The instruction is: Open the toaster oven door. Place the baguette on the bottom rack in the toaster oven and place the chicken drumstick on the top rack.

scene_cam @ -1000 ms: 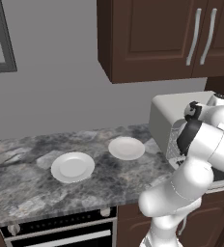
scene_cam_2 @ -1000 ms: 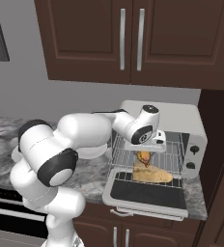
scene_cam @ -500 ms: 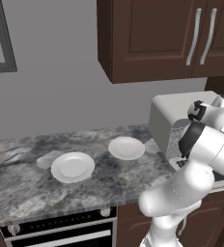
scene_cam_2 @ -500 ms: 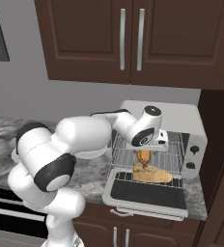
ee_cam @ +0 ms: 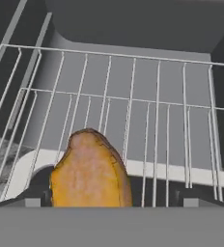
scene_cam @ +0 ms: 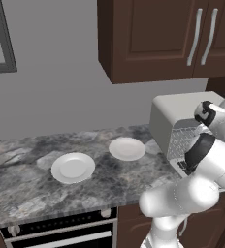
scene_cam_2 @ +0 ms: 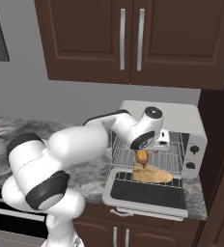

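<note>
Two spread fingertips [ee_cam: 34, 198] flank the chicken drumstick [ee_cam: 90, 171], seemingly just let go onto the top rack [ee_cam: 133, 103] inside the toaster oven [scene_cam_2: 189, 123], above the baguette [scene_cam_2: 153, 173] on the bottom rack [scene_cam_2: 174, 179].

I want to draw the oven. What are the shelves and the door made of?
The top rack looks like thin shiny metal wire: pale silver bars crossing in a grid, with gaps you see through. The toaster oven door seems to be dark glass in a light grey frame, maybe painted metal or plastic; the smooth flat look leaves that open.
</note>
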